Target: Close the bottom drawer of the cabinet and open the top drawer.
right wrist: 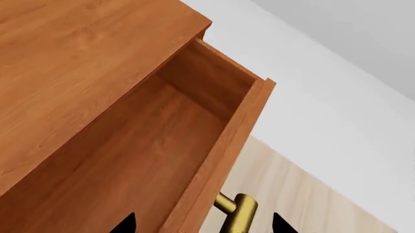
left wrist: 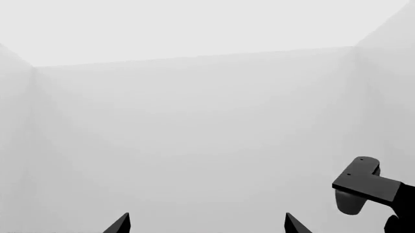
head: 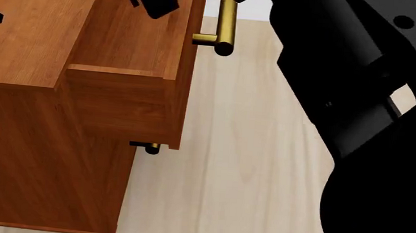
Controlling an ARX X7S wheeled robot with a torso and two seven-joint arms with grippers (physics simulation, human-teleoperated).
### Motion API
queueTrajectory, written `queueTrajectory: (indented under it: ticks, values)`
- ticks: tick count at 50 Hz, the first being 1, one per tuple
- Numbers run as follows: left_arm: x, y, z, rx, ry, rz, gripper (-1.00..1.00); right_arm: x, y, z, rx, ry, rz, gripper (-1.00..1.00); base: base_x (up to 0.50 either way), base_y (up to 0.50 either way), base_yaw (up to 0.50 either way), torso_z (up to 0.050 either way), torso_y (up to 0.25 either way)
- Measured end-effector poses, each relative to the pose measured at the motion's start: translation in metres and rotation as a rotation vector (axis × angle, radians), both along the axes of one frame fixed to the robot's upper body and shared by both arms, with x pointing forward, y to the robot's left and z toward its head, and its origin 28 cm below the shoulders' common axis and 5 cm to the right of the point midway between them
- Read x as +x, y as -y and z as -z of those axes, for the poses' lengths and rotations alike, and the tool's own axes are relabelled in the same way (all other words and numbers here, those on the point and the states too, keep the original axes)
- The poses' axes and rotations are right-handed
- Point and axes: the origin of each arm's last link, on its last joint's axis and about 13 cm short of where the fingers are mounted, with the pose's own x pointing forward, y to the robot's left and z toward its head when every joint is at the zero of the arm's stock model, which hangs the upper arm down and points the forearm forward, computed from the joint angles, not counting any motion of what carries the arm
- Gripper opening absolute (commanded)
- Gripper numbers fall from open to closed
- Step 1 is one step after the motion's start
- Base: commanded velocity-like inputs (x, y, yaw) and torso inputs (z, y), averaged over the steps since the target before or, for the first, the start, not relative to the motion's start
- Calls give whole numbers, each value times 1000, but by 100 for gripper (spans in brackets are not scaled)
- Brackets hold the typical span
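The black right gripper (right wrist: 201,224) hangs with its two fingertips spread apart on either side of the brass cylindrical bar handle (right wrist: 241,213), not clamped on it. Beyond it the reddish-brown wooden top drawer (right wrist: 162,145) stands pulled out of the boxy wood-grain cabinet (head: 29,35), its plain tray bare inside. The left gripper (left wrist: 206,224), fingertips apart, faces only pale walls

left claw (left wrist: 206,224): jaws apart, empty | right claw (right wrist: 202,224): jaws apart
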Motion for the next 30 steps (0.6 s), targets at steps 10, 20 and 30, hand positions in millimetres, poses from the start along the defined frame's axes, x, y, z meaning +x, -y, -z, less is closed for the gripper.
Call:
queueTrajectory:
  ticks: [10, 20, 30]
  values:
    - [0, 0, 1, -1, -1, -1, 100, 1, -1, 4, -23, -8, -3, 100, 1, 0, 0, 0, 0]
    - [0, 0, 1, -2, -1, -2, 100, 1, -2, 4, -44, -1, -8, 100, 0, 0, 0, 0, 0]
    - [0, -1, 2, -3, -2, -4, 100, 1, -3, 5, -58, 2, -13, 100, 0, 0, -1, 0, 0]
